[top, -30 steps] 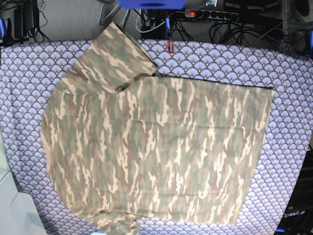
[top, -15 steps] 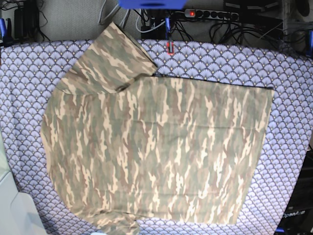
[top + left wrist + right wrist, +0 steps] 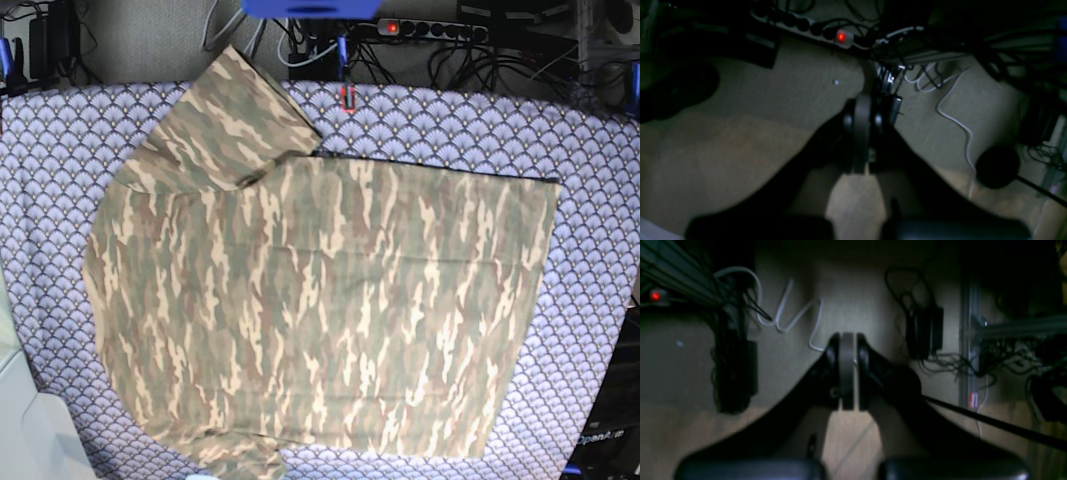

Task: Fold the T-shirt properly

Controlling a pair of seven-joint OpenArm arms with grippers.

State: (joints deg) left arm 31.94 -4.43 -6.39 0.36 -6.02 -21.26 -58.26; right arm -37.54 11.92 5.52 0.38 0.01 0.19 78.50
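Observation:
The camouflage T-shirt [image 3: 320, 290] lies spread flat on the purple scallop-patterned tablecloth [image 3: 600, 200] in the base view. Its hem is at the right. One sleeve [image 3: 235, 115] points to the back left and the other [image 3: 235, 460] reaches the front edge. Neither gripper shows in the base view. In the left wrist view my left gripper [image 3: 863, 101] is shut and empty, hanging over dim floor. In the right wrist view my right gripper [image 3: 847, 338] is shut and empty, also over the floor. The shirt does not show in either wrist view.
A power strip with a red light [image 3: 392, 27] and tangled cables lie behind the table; the strip also shows in the left wrist view [image 3: 841, 36]. A small red clip [image 3: 346, 97] sits at the table's back edge. A pale object [image 3: 30, 430] stands at the front left corner.

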